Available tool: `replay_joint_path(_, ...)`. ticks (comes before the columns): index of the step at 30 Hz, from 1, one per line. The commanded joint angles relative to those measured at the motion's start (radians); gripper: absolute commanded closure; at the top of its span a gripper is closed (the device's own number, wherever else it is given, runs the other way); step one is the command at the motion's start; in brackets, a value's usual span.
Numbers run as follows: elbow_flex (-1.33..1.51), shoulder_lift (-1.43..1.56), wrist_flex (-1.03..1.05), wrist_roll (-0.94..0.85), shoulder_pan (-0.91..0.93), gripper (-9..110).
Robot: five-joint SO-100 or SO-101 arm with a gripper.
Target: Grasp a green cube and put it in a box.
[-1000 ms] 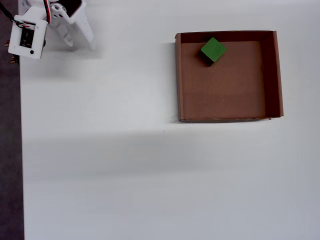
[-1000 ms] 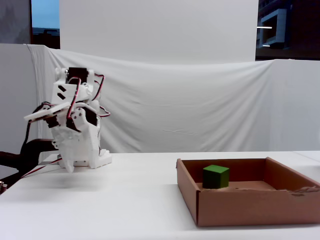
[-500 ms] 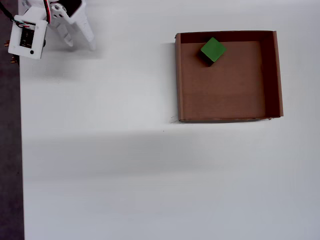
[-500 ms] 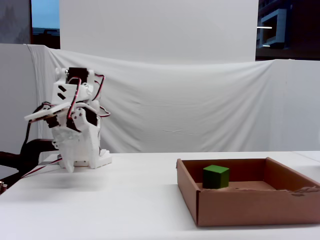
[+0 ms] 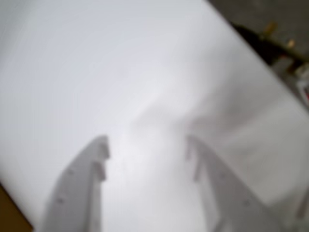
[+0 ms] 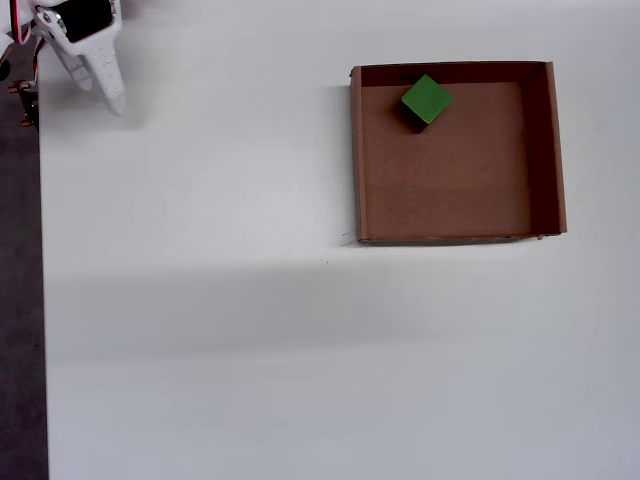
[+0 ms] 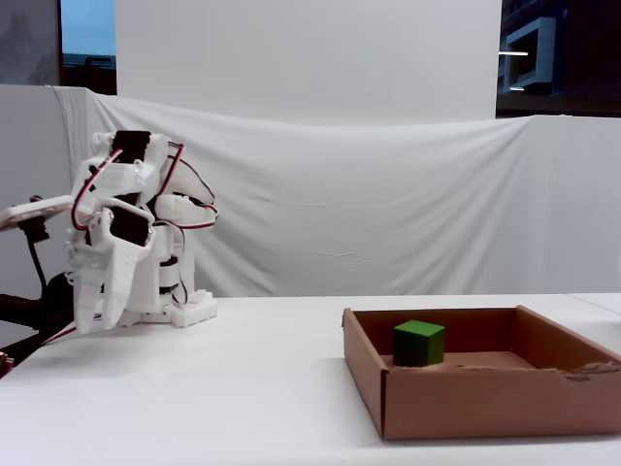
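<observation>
The green cube (image 6: pixel 427 99) lies inside the box (image 6: pixel 357 150), near its far wall in the overhead view, and touches no part of the arm. In the fixed view the cube (image 7: pixel 419 342) sits on the floor of the box (image 7: pixel 485 398) at the left rear. My gripper (image 6: pixel 113 100) is folded back at the table's top-left corner, far from the box. In the wrist view the gripper (image 5: pixel 147 142) is open and empty, with only blurred white table between the fingers. In the fixed view it (image 7: pixel 94 325) points down beside the arm's base.
The white table's left edge (image 6: pixel 42 300) borders dark floor in the overhead view. The arm's base (image 7: pixel 184 311) stands at the left, in front of a white cloth backdrop (image 7: pixel 388 214). Dark hardware with cables (image 5: pixel 270 41) lies beyond the table's corner in the wrist view.
</observation>
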Motion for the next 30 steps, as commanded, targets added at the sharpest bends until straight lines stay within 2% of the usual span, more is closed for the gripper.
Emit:
replay_joint_path(1,-0.005,0.008,0.002,0.008,-0.026,80)
replay_joint_path(30,-0.003,0.008,-0.006,0.040,-0.077,80)
